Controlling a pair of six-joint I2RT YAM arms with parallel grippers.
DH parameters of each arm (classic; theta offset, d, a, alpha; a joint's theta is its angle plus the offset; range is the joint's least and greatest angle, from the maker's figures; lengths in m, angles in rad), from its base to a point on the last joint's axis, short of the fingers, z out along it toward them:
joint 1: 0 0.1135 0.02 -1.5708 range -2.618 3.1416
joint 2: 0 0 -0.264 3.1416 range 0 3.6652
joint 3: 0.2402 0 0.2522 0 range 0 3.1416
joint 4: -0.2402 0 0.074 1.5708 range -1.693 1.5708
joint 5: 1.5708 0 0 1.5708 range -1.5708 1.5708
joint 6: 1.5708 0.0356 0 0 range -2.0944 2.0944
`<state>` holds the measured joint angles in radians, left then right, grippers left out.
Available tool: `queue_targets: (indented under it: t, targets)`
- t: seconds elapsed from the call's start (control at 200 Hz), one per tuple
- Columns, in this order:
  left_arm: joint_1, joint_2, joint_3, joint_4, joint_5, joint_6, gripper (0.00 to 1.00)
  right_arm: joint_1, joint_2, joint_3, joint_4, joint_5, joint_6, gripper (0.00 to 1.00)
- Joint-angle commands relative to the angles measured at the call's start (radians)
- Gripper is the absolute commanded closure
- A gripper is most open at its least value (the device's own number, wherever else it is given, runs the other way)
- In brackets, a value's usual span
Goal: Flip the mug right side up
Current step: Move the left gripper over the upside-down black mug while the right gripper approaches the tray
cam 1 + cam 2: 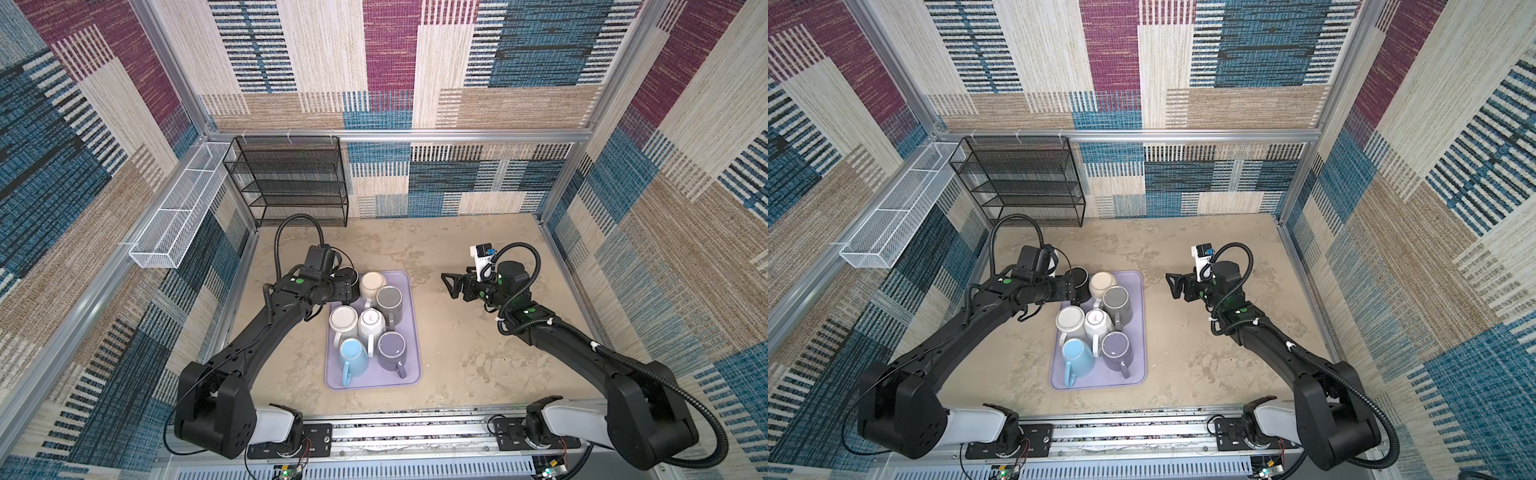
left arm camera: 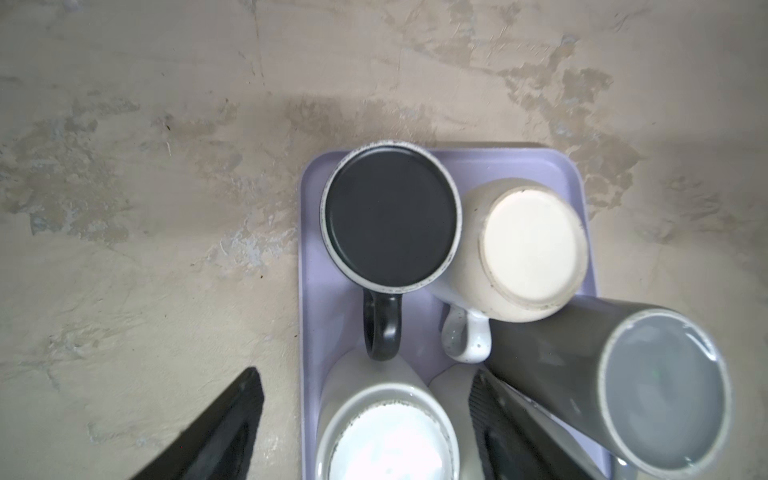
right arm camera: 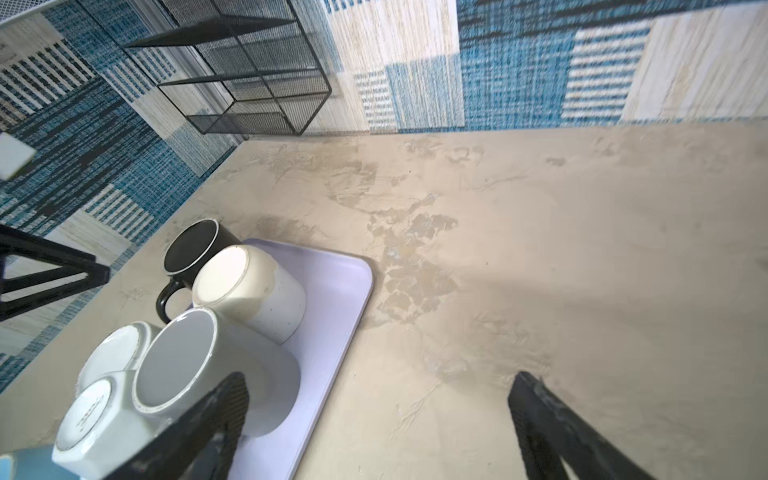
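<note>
Several mugs stand bottom up on a lavender tray [image 1: 374,381] [image 2: 540,166] [image 3: 332,282]. A black mug [image 1: 349,275] [image 1: 1079,276] [image 2: 390,216] [image 3: 189,249] sits at the tray's far left corner, its handle [image 2: 382,328] pointing toward my left gripper [image 1: 347,293] [image 1: 1069,291] [image 2: 365,374]. That gripper hovers open just short of the handle, and a white mug's [image 1: 343,321] [image 2: 386,436] base lies below and between its fingers without touching them. My right gripper [image 1: 449,286] [image 1: 1173,286] [image 3: 380,378] hangs open over bare table to the tray's right, with nothing in it.
Also on the tray are a cream mug [image 1: 372,284], a grey mug [image 1: 389,300], a faceted white mug [image 1: 371,322], a light blue mug [image 1: 353,355] and a purple mug [image 1: 392,351]. A black mesh shelf [image 1: 291,178] and a white mesh basket [image 1: 178,216] stand at the back left.
</note>
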<state>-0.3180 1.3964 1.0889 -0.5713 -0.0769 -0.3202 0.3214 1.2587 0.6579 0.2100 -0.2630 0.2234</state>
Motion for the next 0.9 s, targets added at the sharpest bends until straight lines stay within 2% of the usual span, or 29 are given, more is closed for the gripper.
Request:
queue_targets:
  t: [0.0,0.175,0.346,0.897]
  targets:
    - [-0.002,0.042,0.035,-0.026,0.005,-0.018,0.24,0.005,0.01,-0.024,-0.015,-0.009,0.113,0.0]
    - [-0.007,0.112,0.079,-0.051,0.005,-0.014,0.32,0.023,0.016,-0.092,0.047,-0.06,0.212,0.0]
    - [-0.019,0.186,0.112,-0.056,0.004,0.002,0.43,0.045,0.011,-0.104,0.03,-0.05,0.215,0.0]
    - [-0.066,0.344,0.189,-0.101,-0.131,-0.021,0.53,0.054,-0.022,-0.142,0.026,-0.039,0.214,0.0]
